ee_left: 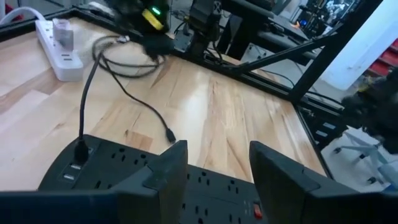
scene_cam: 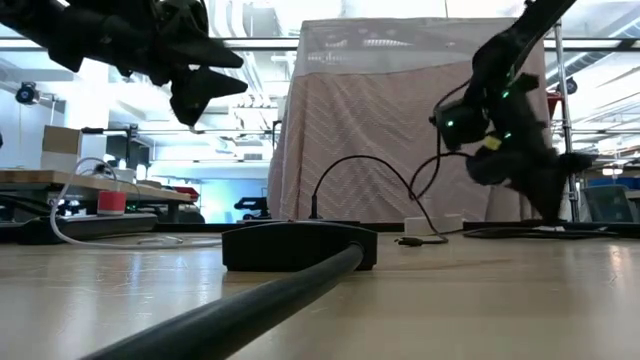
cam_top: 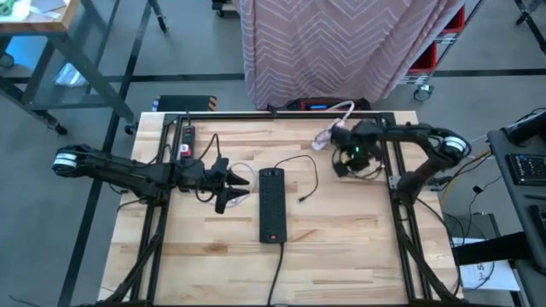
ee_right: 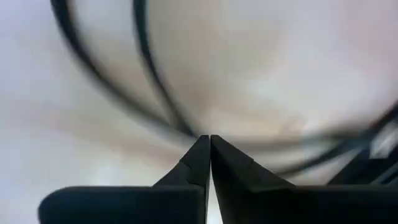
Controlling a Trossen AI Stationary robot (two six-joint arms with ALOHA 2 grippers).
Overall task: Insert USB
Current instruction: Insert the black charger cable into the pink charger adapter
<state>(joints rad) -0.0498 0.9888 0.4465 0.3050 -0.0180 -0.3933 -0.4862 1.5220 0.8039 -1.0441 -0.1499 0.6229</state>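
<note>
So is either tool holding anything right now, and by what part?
Left tool: open, nothing between its fingers. Right tool: shut among the black cable loops; whether it pinches the cable cannot be told.

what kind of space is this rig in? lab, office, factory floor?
Most likely a robotics lab or workshop. A wooden table with a black metal frame sits on grey concrete floor, a fabric-draped cart on castors stands behind it, and the low view shows workbenches under an open industrial ceiling.
</note>
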